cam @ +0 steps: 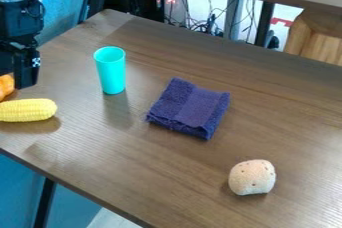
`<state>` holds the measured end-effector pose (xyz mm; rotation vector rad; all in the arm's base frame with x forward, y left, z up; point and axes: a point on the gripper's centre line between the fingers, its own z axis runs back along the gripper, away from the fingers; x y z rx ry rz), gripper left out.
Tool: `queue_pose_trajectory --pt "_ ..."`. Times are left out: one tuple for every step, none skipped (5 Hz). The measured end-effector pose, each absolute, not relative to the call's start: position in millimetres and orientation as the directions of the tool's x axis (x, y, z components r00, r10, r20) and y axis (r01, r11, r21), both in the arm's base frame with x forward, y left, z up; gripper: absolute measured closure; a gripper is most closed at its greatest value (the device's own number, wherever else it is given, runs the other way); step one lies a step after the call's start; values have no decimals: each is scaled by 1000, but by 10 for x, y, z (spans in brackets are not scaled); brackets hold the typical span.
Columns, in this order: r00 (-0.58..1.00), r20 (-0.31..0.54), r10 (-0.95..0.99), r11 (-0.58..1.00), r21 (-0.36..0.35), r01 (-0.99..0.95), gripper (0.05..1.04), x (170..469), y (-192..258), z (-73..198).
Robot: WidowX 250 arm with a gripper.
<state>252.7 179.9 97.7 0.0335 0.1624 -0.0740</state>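
Lying at the view's left edge, partly cut off, is an orange object (6, 86); my black pincer (23, 74) is right by it. I cannot tell whether the pincer is apart, together or clamped on it. Just below it in view: yellow corn (28, 110). Further right on the wooden desk (133, 172): an upright turquoise cup (111, 72), a folded purple cloth (190, 108) and, well apart, a speckled tan lump (252, 177).
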Motion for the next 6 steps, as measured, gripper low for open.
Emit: queue_pose_trajectory --pt "979 -188 -78 997 8 80 83 2504 1779 871" --pt "947 -145 -287 954 48 296 83 2381 1734 772" --pt "864 -86 -496 850 158 503 83 2324 1644 819" --pt "824 -92 -560 791 238 564 83 2282 1650 759" --pt "808 -94 -582 769 260 584 83 2386 1679 815" --pt "794 -107 -599 761 232 605 83 2552 1759 771"
